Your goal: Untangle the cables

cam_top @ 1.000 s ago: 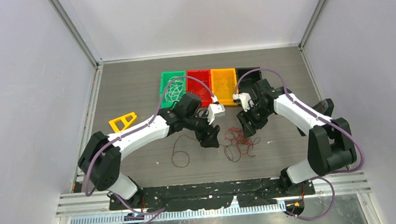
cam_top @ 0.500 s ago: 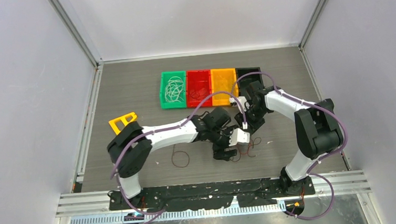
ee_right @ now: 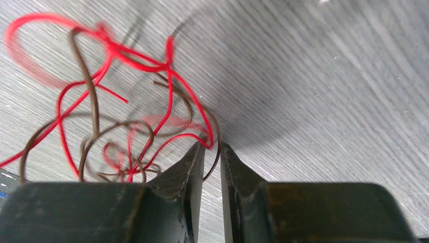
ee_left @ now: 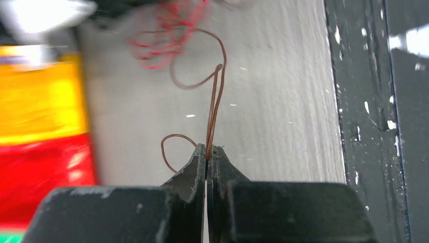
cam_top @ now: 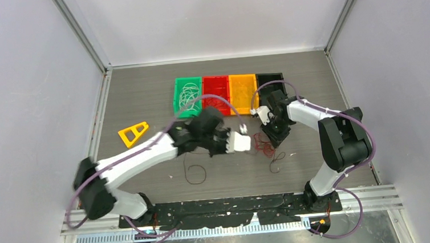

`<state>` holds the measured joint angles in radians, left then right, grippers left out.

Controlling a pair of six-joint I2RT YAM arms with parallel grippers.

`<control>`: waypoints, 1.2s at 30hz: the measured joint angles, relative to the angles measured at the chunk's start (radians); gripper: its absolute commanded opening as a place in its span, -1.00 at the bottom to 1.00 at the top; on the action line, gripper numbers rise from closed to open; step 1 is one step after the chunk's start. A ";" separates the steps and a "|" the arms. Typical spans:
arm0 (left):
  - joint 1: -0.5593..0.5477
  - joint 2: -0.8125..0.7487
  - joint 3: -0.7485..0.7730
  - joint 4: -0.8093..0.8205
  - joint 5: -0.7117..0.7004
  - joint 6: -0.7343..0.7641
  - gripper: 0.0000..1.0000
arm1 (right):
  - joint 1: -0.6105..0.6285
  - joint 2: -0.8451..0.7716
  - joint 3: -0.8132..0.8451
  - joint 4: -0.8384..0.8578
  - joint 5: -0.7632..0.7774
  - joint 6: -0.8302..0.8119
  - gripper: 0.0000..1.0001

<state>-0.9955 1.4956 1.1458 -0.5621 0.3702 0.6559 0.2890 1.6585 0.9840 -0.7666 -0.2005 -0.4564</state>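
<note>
**A:** Holding what on the left?

**B:** Pinching a doubled strand of thin dark brown wire [ee_left: 215, 96] in the left claw [ee_left: 207, 149], jaws pressed fully together. Running from there into the snarl of hair-fine red and brown cables [cam_top: 265, 147], down by the grey wood-grain tabletop [cam_top: 142, 92], between the two wrists and just in front of the row of coloured plastic trays [cam_top: 243, 88]. Strand partly lifted, not lying flat. Also spotting a lone dark brown loop [cam_top: 195, 174] well apart to the left.

**A:** And on the right?

**B:** Nosing into the snarl with the right claw [ee_right: 212, 148], jaws a narrow slit apart. Threading a brown loop through that slit, with a red one brushing one tip. Looks too loose for a real grip.

**A:** Worth fearing what?

**B:** Probably cinching the knot instead of freeing it, if hauling hard with red loops hooked round the brown. Could drag the whole snarl along too, lacking a firm hold on the right. Might also slip from the pinch, being so fine and springy.
</note>
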 measured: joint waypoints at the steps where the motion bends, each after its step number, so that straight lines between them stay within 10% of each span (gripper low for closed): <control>1: 0.021 -0.071 0.011 -0.016 0.008 -0.006 -1.00 | 0.000 0.000 -0.011 0.006 0.018 -0.009 -0.54; 10: 0.414 -0.430 0.263 -0.086 0.120 -0.138 -1.00 | 0.008 -0.013 -0.034 0.027 0.054 -0.047 -0.52; 20: 0.507 -0.490 0.442 -0.086 0.172 -0.258 -1.00 | 0.015 -0.026 -0.049 0.033 0.053 -0.065 -0.87; 36: 0.512 -0.397 0.193 -0.126 0.282 -0.399 -1.00 | 0.008 -0.362 0.140 -0.102 -0.294 -0.106 0.98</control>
<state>-0.4839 1.0988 1.3384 -0.6884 0.6525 0.2569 0.2974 1.2968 1.1240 -0.8688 -0.4946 -0.5629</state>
